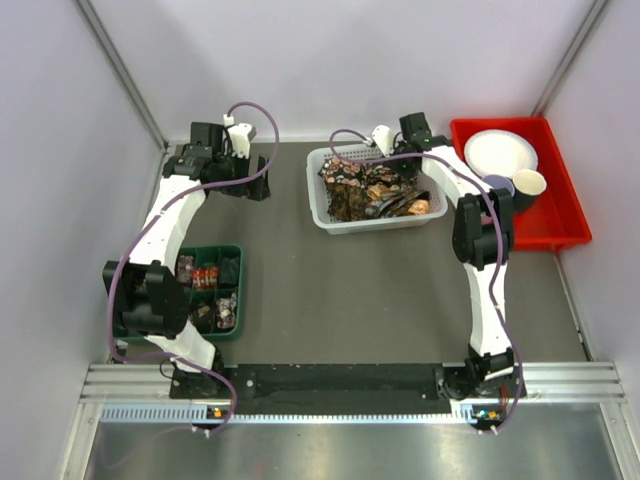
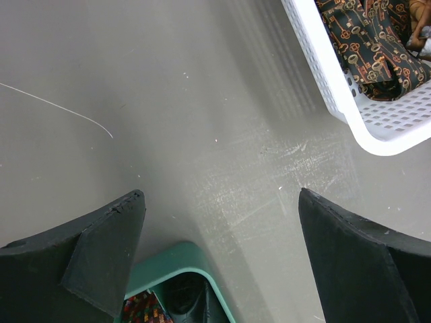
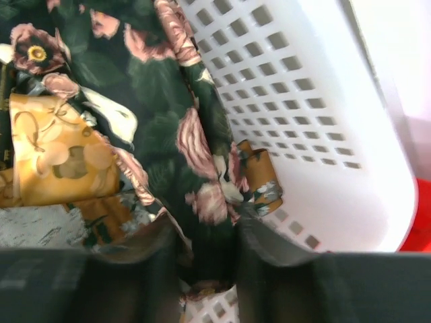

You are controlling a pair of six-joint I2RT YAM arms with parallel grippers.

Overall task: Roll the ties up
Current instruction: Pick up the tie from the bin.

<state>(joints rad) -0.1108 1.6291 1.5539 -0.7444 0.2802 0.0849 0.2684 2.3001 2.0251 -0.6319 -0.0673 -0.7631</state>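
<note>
Several ties (image 1: 370, 190) lie heaped in a white mesh basket (image 1: 318, 210) at the back middle. My right gripper (image 1: 404, 150) reaches into the basket's far right corner. In the right wrist view it (image 3: 205, 252) is shut on a dark green tie with pink roses (image 3: 168, 134). An orange tie (image 3: 57, 155) lies to its left. My left gripper (image 1: 255, 185) hangs open and empty over bare table left of the basket; in its wrist view it (image 2: 222, 205) is spread wide, and a dark tie with an orange key print (image 2: 367, 47) shows in the basket (image 2: 337, 94).
A green divided tray (image 1: 228, 255) holding small rolled items sits at the left front; its corner (image 2: 182, 266) shows below my left gripper. A red tray (image 1: 560, 215) with a white plate (image 1: 500, 152) and cups stands at the back right. Walls close in on three sides.
</note>
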